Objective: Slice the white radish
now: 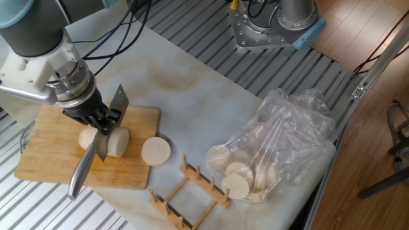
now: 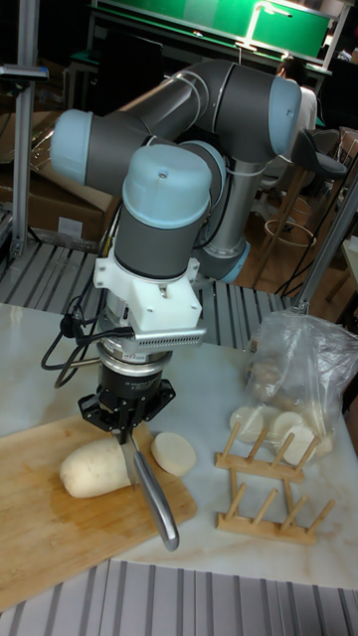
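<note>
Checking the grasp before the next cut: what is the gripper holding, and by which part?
The gripper holds a steel kitchen knife clamped by its broad upper end, with the long part hanging down across the cream-white radish cylinder on the bamboo cutting board.

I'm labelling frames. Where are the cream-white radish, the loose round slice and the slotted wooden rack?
cream-white radish (image 2: 94,469), tall fixed view, mid-body.
loose round slice (image 1: 155,151), fixed view, flat face.
slotted wooden rack (image 1: 204,185), fixed view, right rail.

Cream-white radish (image 1: 104,140) (image 2: 96,467) lying sideways on the wooden board, smooth, rounded end left, knife blade across it
</note>
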`<state>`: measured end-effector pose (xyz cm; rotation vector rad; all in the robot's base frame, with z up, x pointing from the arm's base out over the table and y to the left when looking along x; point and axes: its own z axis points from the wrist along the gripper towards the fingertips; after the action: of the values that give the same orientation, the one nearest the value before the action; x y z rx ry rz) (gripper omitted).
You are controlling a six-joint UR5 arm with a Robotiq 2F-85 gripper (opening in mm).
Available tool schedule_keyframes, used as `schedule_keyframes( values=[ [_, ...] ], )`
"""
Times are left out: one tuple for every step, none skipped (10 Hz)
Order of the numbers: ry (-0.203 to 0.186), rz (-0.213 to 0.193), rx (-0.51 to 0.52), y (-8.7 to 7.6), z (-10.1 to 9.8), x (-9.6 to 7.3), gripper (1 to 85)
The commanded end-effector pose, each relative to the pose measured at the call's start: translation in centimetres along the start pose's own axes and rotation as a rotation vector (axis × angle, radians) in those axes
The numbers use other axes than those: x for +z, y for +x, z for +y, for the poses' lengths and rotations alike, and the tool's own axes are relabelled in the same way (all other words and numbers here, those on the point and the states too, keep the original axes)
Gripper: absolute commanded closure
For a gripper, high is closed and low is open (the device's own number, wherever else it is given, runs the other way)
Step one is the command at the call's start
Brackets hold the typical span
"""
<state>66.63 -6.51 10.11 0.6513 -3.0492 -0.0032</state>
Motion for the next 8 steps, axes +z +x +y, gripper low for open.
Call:
schedule_keyframes(
  values=[
    [-0.011, -0.006, 0.006, -0.18, 0.23, 0.16, 84.3],
    [-0.01, -0.004, 0.006, -0.11, 0.22, 0.17, 84.3],
    [-0.011, -0.005, 0.006, -0.12, 0.26, 0.24, 84.3],
    [-0.014, -0.006, 0.007, -0.17, 0.34, 0.27, 84.3],
    [-0.014, -0.009, 0.007, -0.28, 0.37, 0.36, 84.3],
    [-0.017, -0.014, 0.007, -0.39, 0.49, 0.56, 84.3],
    [-0.018, -0.016, 0.009, -0.43, 0.54, 0.69, 84.3],
    [-0.018, -0.016, 0.009, -0.43, 0.54, 0.7, 84.3]
  ],
)
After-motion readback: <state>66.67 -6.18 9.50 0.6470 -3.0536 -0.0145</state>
